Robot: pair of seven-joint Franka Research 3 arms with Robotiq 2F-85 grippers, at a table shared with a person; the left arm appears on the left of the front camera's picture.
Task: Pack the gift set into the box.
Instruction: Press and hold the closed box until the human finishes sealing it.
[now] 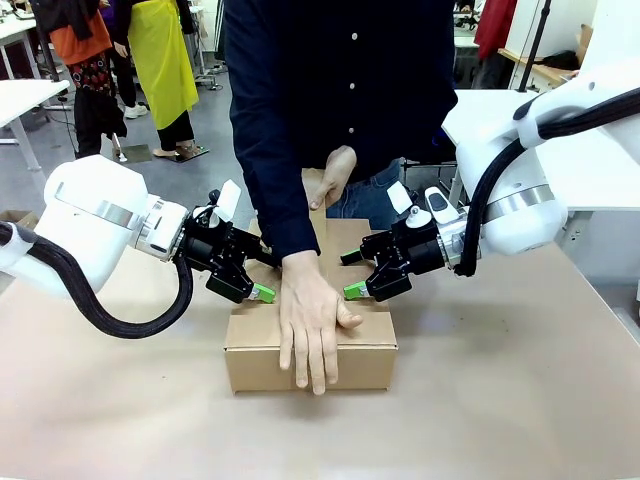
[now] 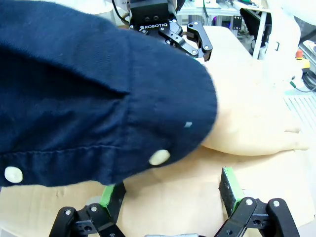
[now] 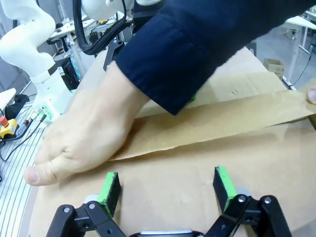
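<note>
Box [image 1: 310,350] is located between the left gripper [image 1: 243,283] and right gripper [image 1: 362,272] (both spread, nothing pinched); its flaps are pressed down by a person's hand [image 1: 311,325].

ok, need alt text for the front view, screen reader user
A person in a dark sleeve presses one hand flat on the flaps of the brown cardboard box on the table. The left gripper and right gripper, both open, flank that hand above the box.
</note>
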